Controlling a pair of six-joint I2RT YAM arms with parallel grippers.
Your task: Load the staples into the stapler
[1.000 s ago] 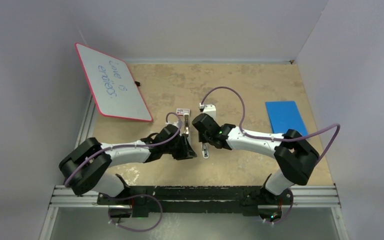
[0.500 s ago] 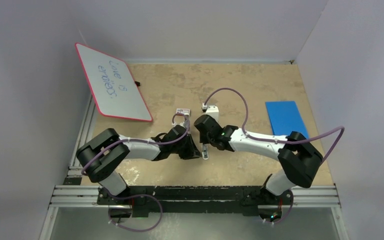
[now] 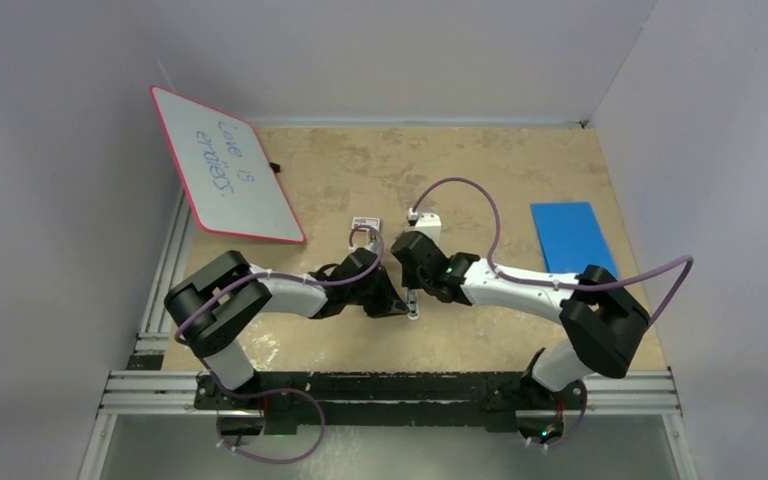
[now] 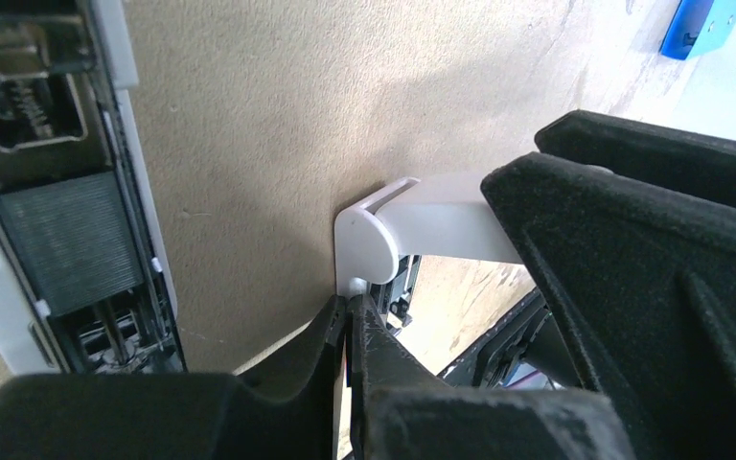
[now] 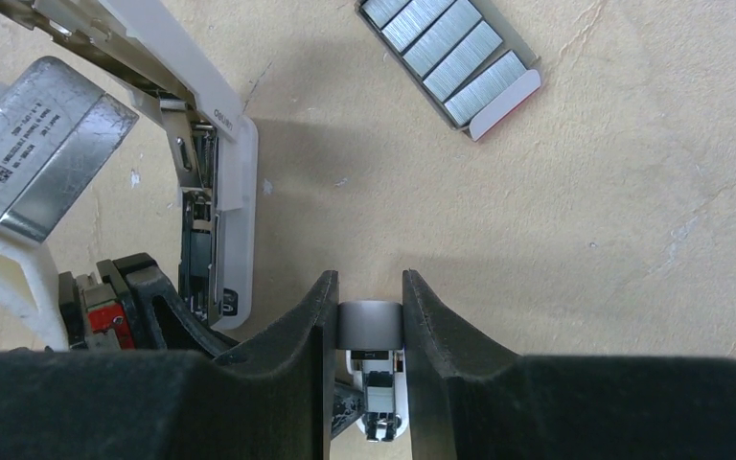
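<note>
The white stapler (image 3: 413, 300) lies open in the middle of the table between both grippers. In the left wrist view its open magazine (image 4: 105, 115) runs down the left edge, and the staples (image 4: 57, 240), a dark grey ribbed block, sit in it. My left gripper (image 4: 350, 305) is shut, its tips touching the rounded white end of a second stapler. My right gripper (image 5: 369, 280) is shut on the second stapler's grey end (image 5: 369, 326). The open stapler (image 5: 213, 172) lies to its left.
A red-and-white little box (image 5: 450, 57) with several silver staple strips lies just beyond the open stapler, also in the top view (image 3: 364, 226). A whiteboard (image 3: 225, 165) leans at the back left. A blue sheet (image 3: 570, 235) lies at the right.
My left arm has swung right, bringing its gripper up against the second stapler. My right gripper has shifted slightly right, still holding the second stapler.
</note>
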